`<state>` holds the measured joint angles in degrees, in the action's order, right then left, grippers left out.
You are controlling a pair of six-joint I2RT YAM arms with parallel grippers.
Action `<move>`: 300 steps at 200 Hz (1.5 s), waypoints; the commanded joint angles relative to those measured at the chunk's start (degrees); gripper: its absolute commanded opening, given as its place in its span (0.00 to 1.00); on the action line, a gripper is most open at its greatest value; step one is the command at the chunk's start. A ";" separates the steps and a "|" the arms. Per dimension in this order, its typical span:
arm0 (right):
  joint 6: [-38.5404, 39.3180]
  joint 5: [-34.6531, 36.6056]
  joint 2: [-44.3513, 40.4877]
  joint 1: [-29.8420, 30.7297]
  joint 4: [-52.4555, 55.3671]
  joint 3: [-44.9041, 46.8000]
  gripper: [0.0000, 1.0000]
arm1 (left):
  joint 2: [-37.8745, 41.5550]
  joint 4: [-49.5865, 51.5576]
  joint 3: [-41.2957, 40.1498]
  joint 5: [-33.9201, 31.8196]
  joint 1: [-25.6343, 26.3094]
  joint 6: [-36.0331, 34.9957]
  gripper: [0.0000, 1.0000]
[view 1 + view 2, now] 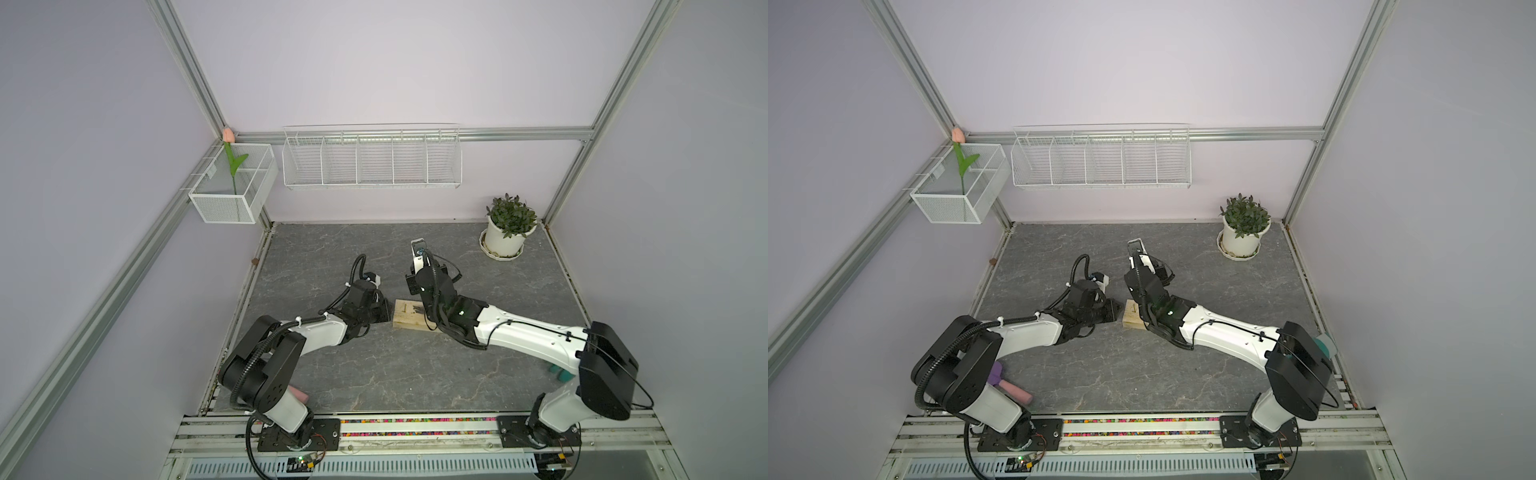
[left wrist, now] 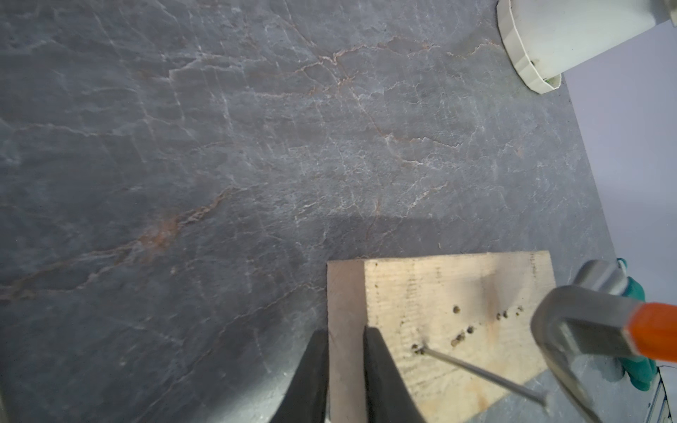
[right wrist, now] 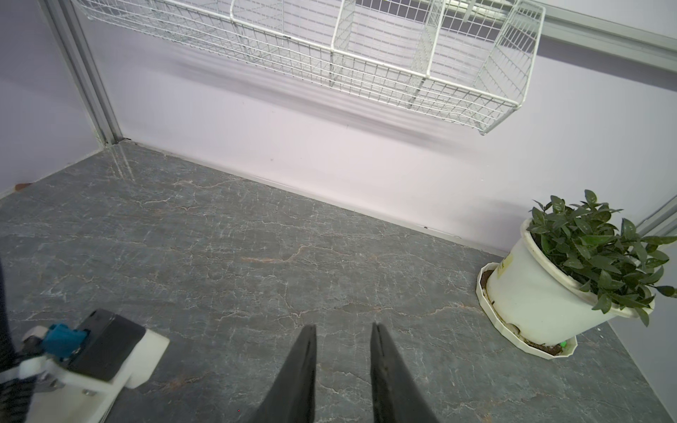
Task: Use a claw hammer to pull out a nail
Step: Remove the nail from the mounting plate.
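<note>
The hammer (image 2: 593, 311) hovers at the right end of the block (image 2: 458, 289), its fork just beside the leaning, mostly exposed nail (image 2: 480, 371); right claw (image 3: 342, 326) narrow, grip unseen; left claw (image 2: 346, 331) narrow astride the block's left edge; a loose hold could let the block lift.

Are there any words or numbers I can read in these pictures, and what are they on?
No text here can be read.
Yellow sticker on the white flower pot: marks too blurred to read.
Small pale tag on the mesh basket: too small to read.
</note>
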<state>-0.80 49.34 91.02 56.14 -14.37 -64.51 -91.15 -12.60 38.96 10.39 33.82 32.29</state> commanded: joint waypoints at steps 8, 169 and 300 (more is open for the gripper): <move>3.63 5.34 1.64 1.16 -3.01 -3.78 0.07 | 0.21 -2.04 -0.90 1.34 -0.32 -0.91 0.21; -0.40 5.52 6.97 2.57 -3.93 -7.91 0.07 | -2.52 -10.45 -5.93 5.43 -0.49 2.75 0.19; -9.12 -0.02 1.97 0.31 -5.89 -1.19 0.07 | 0.53 -12.61 -7.94 8.06 1.51 4.09 0.26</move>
<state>-4.40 51.22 97.80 57.89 -15.16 -68.79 -92.51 -24.10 30.89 17.28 34.00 36.03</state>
